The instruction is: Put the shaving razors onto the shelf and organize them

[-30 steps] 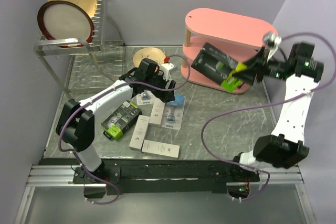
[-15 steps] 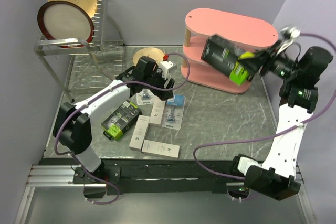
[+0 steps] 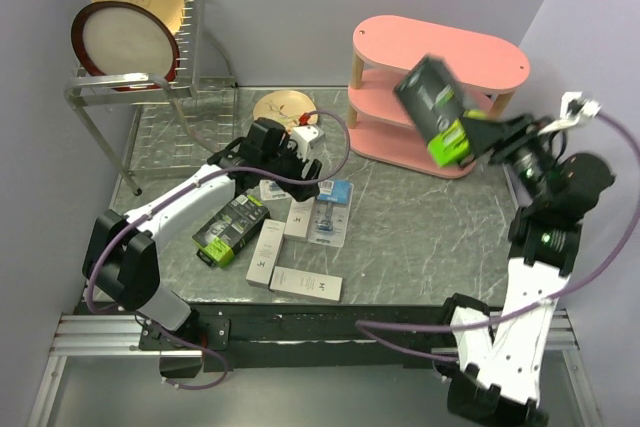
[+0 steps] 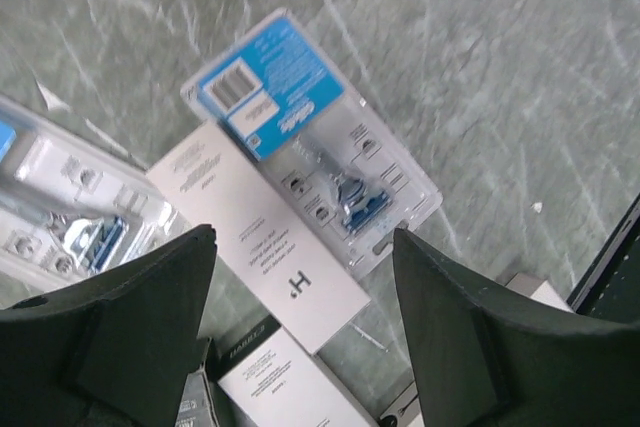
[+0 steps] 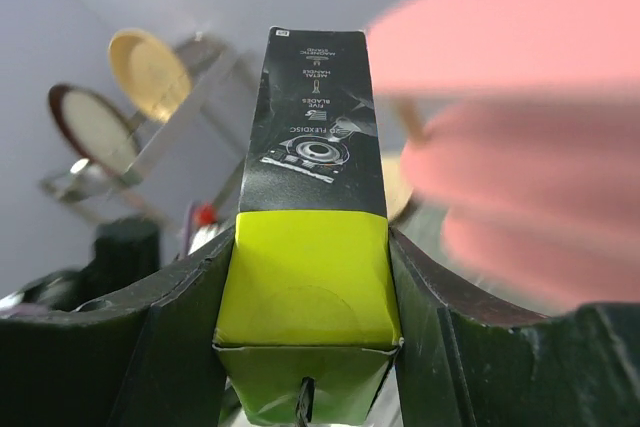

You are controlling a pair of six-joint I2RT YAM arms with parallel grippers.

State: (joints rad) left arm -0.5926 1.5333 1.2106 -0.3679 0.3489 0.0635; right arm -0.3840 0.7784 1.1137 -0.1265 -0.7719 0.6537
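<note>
No pack rests on the shelf (image 3: 440, 42), as far as its tiers show. The right claw (image 3: 468, 137) pinches one black-and-lime box (image 3: 430, 97) in the air just in front of the shelf. The left claw (image 4: 300, 282) hangs spread above a blister card (image 4: 320, 137) and a white box (image 4: 255, 232). Six packs lie on the counter (image 3: 430, 237), so the task is judged to be at an early stage.

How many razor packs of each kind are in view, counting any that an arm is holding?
Black-and-lime boxes: 2 (one held up, one lying flat)
Blister cards: 2
White boxes: 3
Total: 7
</note>
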